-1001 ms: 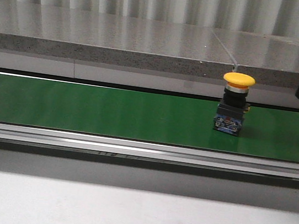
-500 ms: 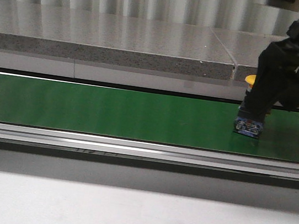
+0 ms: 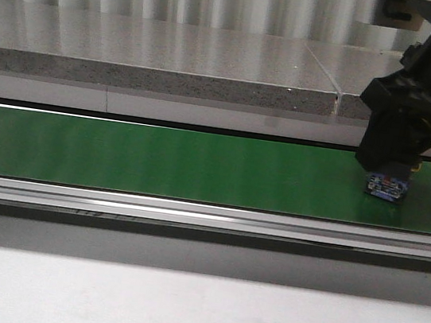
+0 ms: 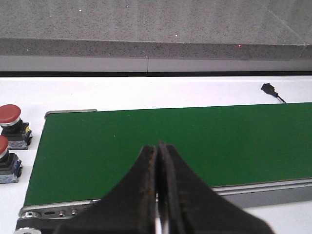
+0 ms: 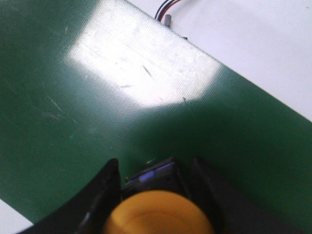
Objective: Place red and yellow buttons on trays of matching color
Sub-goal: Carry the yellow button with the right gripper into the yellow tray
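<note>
A yellow push button (image 5: 158, 213), a domed plastic cap on a black collar and blue contact block, stands upright on the green conveyor belt (image 3: 159, 162) near its right end. It is judged rigid, light and top-heavy, best taken by the collar under the smooth cap. The right gripper (image 5: 156, 195) is set around it, fingers on either side; whether contact is made cannot be told. The left gripper (image 4: 158, 195) is pressed together and holds nothing. Two red push buttons (image 4: 9, 117) stand beside the belt's left end.
</note>
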Tool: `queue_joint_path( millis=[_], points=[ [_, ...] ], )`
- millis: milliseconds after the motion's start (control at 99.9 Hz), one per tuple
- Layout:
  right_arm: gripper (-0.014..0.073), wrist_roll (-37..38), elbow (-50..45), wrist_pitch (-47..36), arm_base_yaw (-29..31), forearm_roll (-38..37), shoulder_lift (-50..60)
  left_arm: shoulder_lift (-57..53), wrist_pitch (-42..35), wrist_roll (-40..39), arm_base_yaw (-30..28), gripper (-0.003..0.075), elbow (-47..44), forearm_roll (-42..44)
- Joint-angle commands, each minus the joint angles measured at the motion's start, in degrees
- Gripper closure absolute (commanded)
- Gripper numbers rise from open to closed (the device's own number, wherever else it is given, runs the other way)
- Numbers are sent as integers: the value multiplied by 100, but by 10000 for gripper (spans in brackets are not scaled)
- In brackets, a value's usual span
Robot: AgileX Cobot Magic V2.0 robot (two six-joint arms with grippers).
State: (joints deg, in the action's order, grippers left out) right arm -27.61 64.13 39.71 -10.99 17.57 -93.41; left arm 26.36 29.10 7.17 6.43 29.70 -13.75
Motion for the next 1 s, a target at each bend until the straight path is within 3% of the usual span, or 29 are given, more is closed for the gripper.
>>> queue_joint_path(
  millis=[0, 180, 340, 500, 801, 991],
  points=[
    [470, -43, 126, 24, 11, 99, 205, 15, -377, -10, 33, 740, 160, -90],
    [470, 433, 126, 167, 244, -12, 486, 15, -377, -10, 33, 740, 160, -90],
    [470, 1157, 126, 502, 833, -572, 1034, 15, -377, -10, 33, 740, 160, -90],
    [470, 1830, 126, 541, 1964, -988, 1503, 15, -377, -10, 33, 740, 160, -90],
    [470, 2286, 119, 310, 4422, -1008, 1554, 15, -377, -10, 33, 740, 160, -90],
    [470, 2596, 118, -87, 5202, -1008, 1416, 15, -377, -10, 33, 740, 160, -90]
  ],
)
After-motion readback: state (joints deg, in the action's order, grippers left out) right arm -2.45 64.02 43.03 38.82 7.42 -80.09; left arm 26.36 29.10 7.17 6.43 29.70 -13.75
